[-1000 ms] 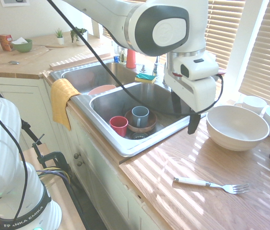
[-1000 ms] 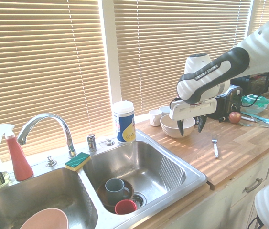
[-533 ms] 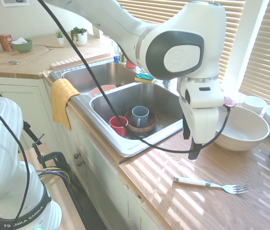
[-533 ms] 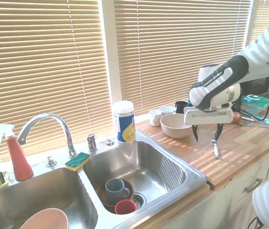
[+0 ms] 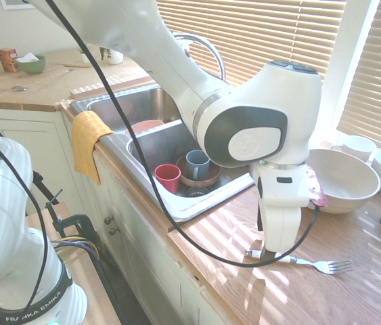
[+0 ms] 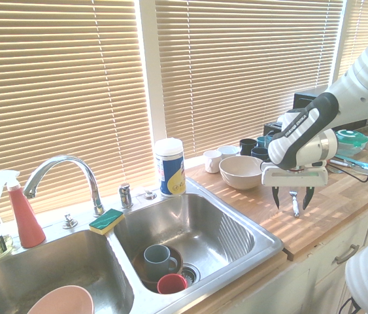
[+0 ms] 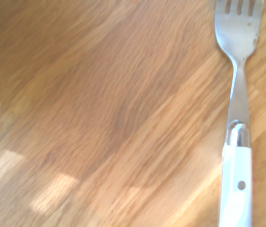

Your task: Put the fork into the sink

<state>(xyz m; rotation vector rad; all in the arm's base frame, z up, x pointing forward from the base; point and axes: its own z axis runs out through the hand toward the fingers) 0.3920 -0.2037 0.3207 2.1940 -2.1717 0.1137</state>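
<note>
The fork (image 5: 319, 263), with a white handle and silver tines, lies flat on the wooden counter to the right of the sink (image 5: 197, 203). My gripper (image 5: 269, 256) has come down over its handle, which the hand partly hides in this view. From the other side, the gripper (image 6: 293, 199) stands open, one finger on each side of the fork (image 6: 295, 209), tips close to the counter. In the wrist view the fork (image 7: 236, 184) shows close up, handle near and tines far. The two-basin steel sink (image 6: 262, 239) is left of the fork there.
A big white bowl (image 5: 335, 177) stands just behind the gripper, with several mugs (image 5: 363, 145) beyond it. The near basin holds a red cup (image 5: 168, 177) and a grey mug (image 5: 197, 162) in a brown dish. A yellow cloth (image 5: 87, 139) hangs over the sink's front rim. The tall faucet (image 6: 63, 173) curves over the divider.
The arm has swung away from the sink's edge toward the fork and lowered. The open gripper now straddles the fork's handle. The fork has not moved.
</note>
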